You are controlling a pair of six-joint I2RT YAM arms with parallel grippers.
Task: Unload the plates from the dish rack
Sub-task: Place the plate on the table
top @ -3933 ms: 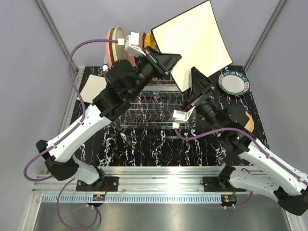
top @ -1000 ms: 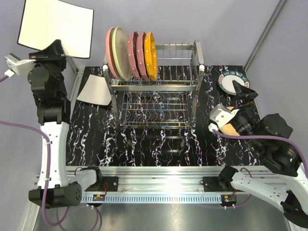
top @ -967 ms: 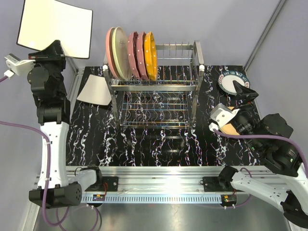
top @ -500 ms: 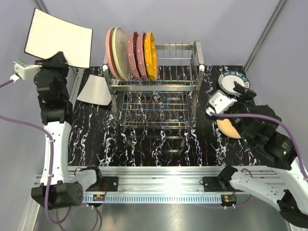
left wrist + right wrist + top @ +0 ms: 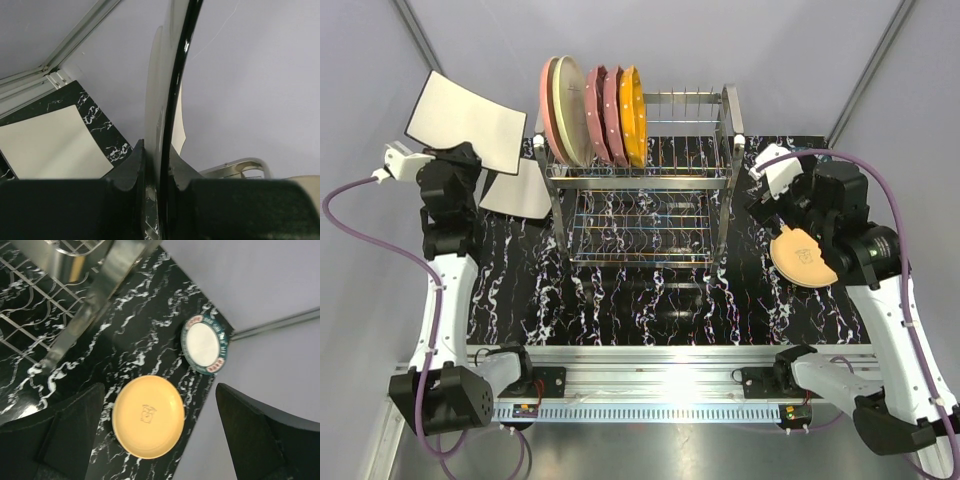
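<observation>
Currently, square white ceramic plate [image 5: 465, 120]: held edgewise, clamped by left gripper [image 5: 156, 167], presumably for stacking on flat-lying white plate [image 5: 515, 192] at 10 o'clock. Right gripper [image 5: 160, 390]: jaws apart, nothing held.

- A robot lab test cell, not a home kitchen: plain pale grey wall panels [image 5: 720, 40] meet at bare aluminium corner struts [image 5: 868, 80].
- White-and-black robot arms [image 5: 442, 300] are bolted to a slotted aluminium rail [image 5: 650, 385].
- The rail edges a black, white-veined marble-print tabletop [image 5: 650, 300].
</observation>
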